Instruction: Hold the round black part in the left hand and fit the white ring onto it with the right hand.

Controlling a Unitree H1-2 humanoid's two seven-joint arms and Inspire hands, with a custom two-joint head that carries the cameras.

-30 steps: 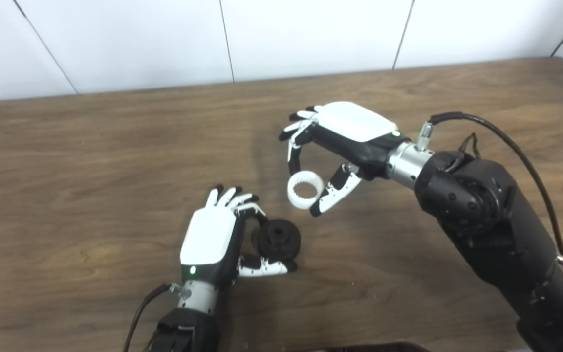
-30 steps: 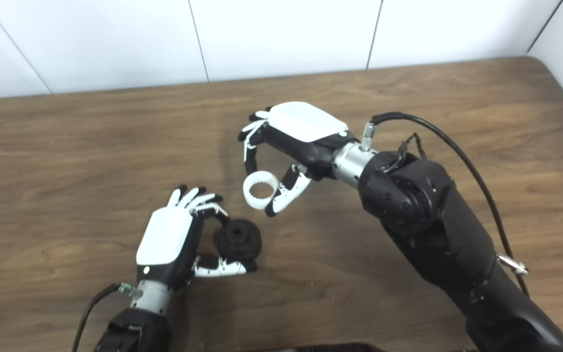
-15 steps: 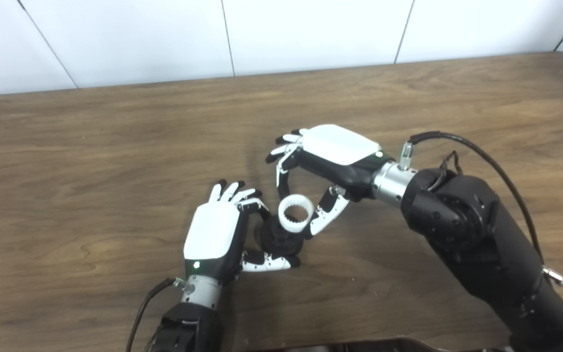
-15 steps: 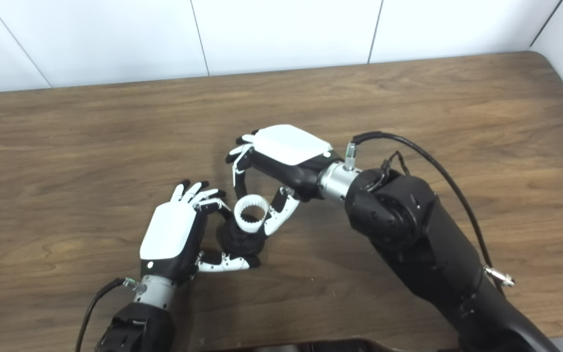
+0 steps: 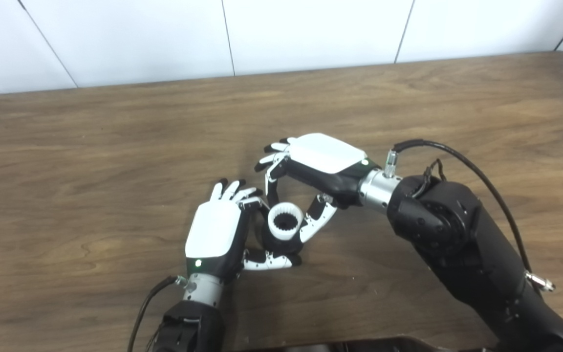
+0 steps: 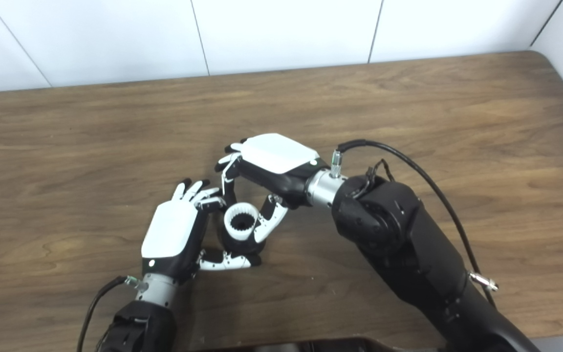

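Closest to the robot is the left hand (image 5: 215,237), white on the back and black underneath. It wraps around the round black plastic part (image 5: 281,247), with its thumb along the near side of the part and one finger curled at the far side. It holds the part low, close to the brown wooden table (image 5: 66,171), with the open top facing up. I think that is so the part stays put and a ring can be pushed down onto it.

Right on top of the black part is the white plastic ring with little teeth inside (image 5: 285,222). It looks lined up over the part, and dark shows through its hole. I cannot tell if it is pushed all the way on.

The right hand (image 5: 318,168) comes in from the right side. It pinches the ring between a finger at the back and its thumb at the front. Holding only the edges leaves the hole free. Its other fingers stick out, away from the ring.

Behind the table is a plain white wall (image 5: 311,29).
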